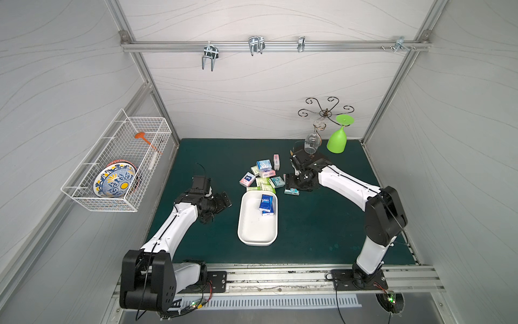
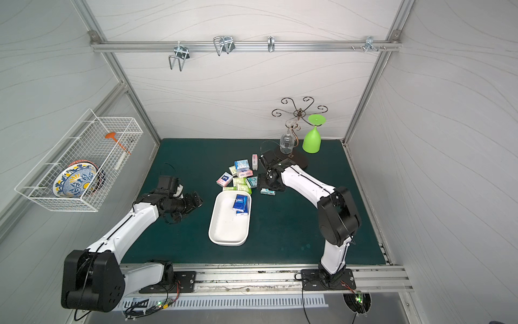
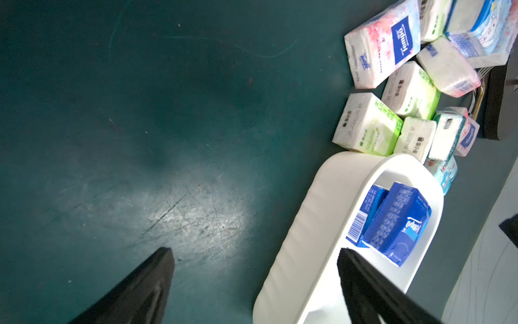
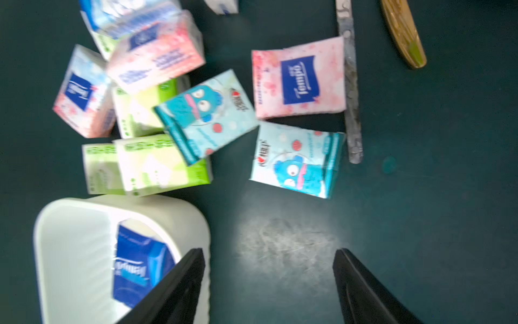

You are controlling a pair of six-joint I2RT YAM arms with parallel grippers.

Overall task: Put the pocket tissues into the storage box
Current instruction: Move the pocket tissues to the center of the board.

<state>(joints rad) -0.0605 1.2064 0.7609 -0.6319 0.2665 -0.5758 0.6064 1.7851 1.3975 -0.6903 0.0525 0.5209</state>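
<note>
Beyond the far end of the storage box (image 1: 256, 230), loose pocket tissues (image 1: 263, 176) lie heaped on the green desk (image 1: 322, 224). They number two teal, about three green, four pink and one light blue, though overlap makes that count unsure. Two dark blue packs (image 1: 265, 203) lie inside the box, one overlapping the other. The left claw (image 3: 255, 252) is spread wide and empty beside the box. The right claw (image 4: 269, 252) is also spread and empty, above bare desk near a teal pack (image 4: 297, 160).
</note>
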